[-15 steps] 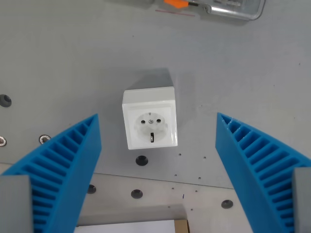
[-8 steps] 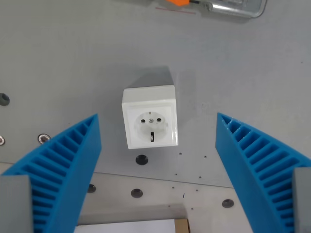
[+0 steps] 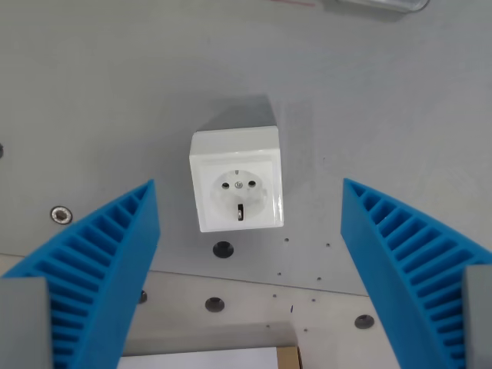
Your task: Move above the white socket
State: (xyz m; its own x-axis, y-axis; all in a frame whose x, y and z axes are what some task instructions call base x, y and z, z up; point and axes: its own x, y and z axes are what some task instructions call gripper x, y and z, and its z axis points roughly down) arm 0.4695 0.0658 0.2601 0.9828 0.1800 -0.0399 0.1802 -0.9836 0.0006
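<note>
A white square socket (image 3: 237,181) sits on the grey table (image 3: 115,84), near the middle of the wrist view, its round face with two holes turned up towards the camera. My gripper (image 3: 250,231) is open, with nothing between its two blue ribbed fingers (image 3: 100,261). One finger fills the wrist view's lower left and the other the lower right. The socket lies between them and a little towards the top of the picture, well apart from both.
Small screw holes dot the plate below the socket, one (image 3: 223,248) just under it. A bolt head (image 3: 60,214) sits at the left. A seam crosses the lower part of the table. A clear plastic object (image 3: 377,4) barely shows at the top edge.
The camera has moved closer: the socket looks slightly larger, and the clear object and orange piece at the top have slid almost out of view. The fingers stay open.
</note>
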